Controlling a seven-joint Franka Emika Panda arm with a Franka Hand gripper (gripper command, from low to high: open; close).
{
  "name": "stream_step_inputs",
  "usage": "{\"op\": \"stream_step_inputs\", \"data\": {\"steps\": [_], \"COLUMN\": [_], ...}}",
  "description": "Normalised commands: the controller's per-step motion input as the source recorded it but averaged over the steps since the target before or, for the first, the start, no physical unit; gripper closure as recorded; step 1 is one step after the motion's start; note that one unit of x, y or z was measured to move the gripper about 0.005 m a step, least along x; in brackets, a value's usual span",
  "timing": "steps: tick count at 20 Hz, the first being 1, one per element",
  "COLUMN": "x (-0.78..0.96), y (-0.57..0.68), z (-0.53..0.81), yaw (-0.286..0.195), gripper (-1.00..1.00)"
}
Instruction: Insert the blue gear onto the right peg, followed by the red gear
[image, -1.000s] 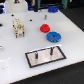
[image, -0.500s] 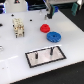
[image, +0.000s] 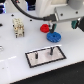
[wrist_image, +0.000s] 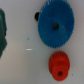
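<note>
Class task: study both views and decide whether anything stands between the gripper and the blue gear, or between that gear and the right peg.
Nothing visible does. The gripper hangs above the blue gear, the red gear lies beside it, and only bare table separates it from the right peg.

The arm reaches in from the top of the exterior view, its white wrist block tilted and pointing downward. Below it the dark gripper (image: 54, 26) hangs with its fingers aimed down at the table. The blur hides whether the jaws are apart. The wrist view shows a finger at its left edge.
</note>
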Motion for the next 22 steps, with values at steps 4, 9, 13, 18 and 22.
{"op": "stream_step_inputs", "data": {"steps": [4, 9, 13, 18, 22], "x": [-0.24, -0.27, -0.17, -0.47, -0.53], "y": [-0.06, -0.12, -0.06, -0.17, -0.23], "z": [-0.46, -0.42, -0.17, 0.00, -0.03], "yaw": [0.000, 0.000, 0.000, 0.000, 0.000], "gripper": [-1.00, -1.00, -1.00, -1.00, -1.00]}}
